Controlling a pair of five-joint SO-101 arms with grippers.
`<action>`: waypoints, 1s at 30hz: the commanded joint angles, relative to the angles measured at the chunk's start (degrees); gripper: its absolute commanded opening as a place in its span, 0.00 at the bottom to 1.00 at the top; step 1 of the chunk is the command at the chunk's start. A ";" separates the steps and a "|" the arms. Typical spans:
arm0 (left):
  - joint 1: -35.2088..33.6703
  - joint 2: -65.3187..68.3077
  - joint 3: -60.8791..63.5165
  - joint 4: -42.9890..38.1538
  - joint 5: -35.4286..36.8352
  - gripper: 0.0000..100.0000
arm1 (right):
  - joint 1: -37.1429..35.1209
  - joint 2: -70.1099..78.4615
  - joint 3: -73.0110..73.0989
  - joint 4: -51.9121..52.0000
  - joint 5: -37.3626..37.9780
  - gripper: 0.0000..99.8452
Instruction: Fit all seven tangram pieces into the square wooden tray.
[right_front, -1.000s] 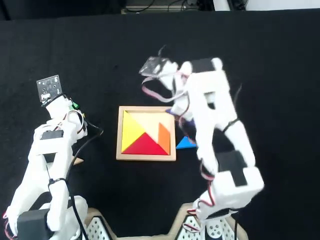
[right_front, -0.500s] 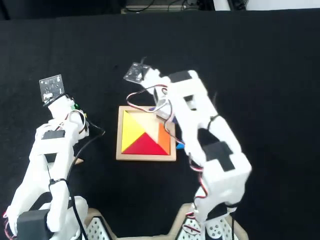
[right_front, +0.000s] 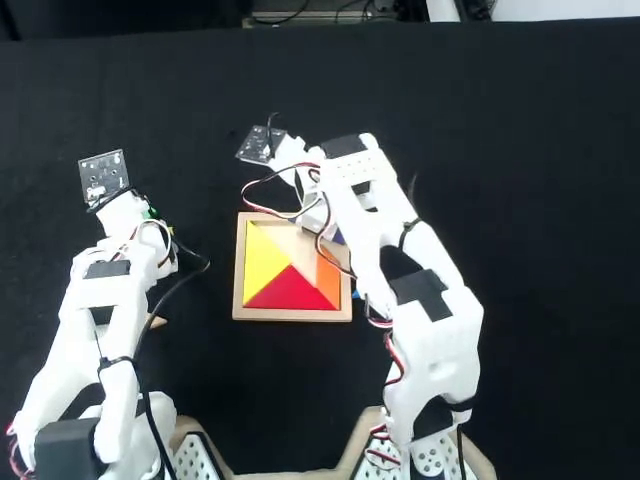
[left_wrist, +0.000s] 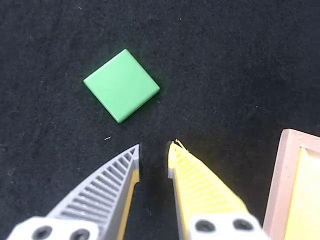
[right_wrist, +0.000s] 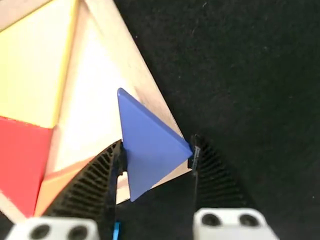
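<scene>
The square wooden tray (right_front: 290, 316) lies mid-table with a yellow triangle (right_front: 262, 258), a red triangle (right_front: 292, 290) and an orange piece (right_front: 328, 275) in it. My right gripper (right_front: 335, 235) hangs over the tray's far right corner, shut on a dark blue triangle (right_wrist: 150, 145) that overlaps the tray rim (right_wrist: 135, 65) and the bare floor beside the yellow piece (right_wrist: 35, 60). To the tray's left, my left gripper (left_wrist: 154, 150) is slightly open with nothing between its fingers, just short of a green square (left_wrist: 121, 85) flat on the black cloth.
A sliver of a light blue piece (right_front: 357, 293) peeks out beside the tray's right edge, under the right arm. A tan piece (right_front: 155, 322) lies by the left arm. The tray's edge (left_wrist: 280, 185) is close to the left gripper.
The right arm has swung left and come over the tray's far right corner, covering the light blue piece. The left arm has stayed put.
</scene>
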 joint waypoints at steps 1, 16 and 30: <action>0.75 -0.09 -1.01 -1.23 -0.26 0.11 | 0.70 -0.75 0.84 -1.58 -1.76 0.11; 0.75 -0.09 -1.10 -1.23 -0.26 0.11 | 0.70 -0.84 5.85 -5.80 -4.92 0.11; 0.75 -0.09 -1.10 -1.23 -0.26 0.11 | 0.79 -11.74 16.75 -5.98 -6.59 0.05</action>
